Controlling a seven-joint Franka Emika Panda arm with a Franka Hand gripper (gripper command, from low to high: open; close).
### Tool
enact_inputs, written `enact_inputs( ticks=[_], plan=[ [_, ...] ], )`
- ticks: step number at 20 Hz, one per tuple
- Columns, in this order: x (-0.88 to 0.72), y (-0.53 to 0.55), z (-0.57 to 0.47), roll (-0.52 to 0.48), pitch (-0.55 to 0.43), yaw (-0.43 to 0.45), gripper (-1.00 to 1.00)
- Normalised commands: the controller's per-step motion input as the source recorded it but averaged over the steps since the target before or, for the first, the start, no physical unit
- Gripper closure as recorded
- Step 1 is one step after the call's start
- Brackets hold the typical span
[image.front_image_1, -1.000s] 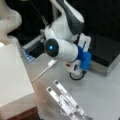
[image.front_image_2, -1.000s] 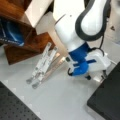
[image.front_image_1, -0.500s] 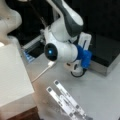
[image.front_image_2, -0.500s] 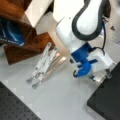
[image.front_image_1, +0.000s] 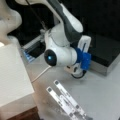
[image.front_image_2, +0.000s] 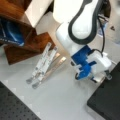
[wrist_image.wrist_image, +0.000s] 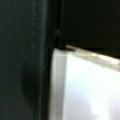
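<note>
Front views: white arm's gripper low beside flat black slab, fingers hidden, state impossible to tell; folding silver metal stand well apart on pale worktop, near wooden shelf.

I saw a folded metal stand lying flat on the desk. Just beyond it in a front view stood a wooden shelf holding a blue book. A dark perforated mat lay below the stand.
</note>
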Motion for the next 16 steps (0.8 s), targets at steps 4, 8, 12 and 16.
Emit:
enact_inputs(
  ticks=[4, 8, 12, 16],
  plan=[
    [0.01, -0.3, -0.16, 0.311, -0.02, -0.019, -1.0],
    [0.02, -0.14, -0.1, 0.235, -0.047, -0.005, -1.0],
    [0.03, 0.0, -0.08, 0.187, -0.076, -0.014, -1.0],
    [0.06, 0.07, -0.07, 0.136, -0.067, -0.047, -1.0]
  ],
)
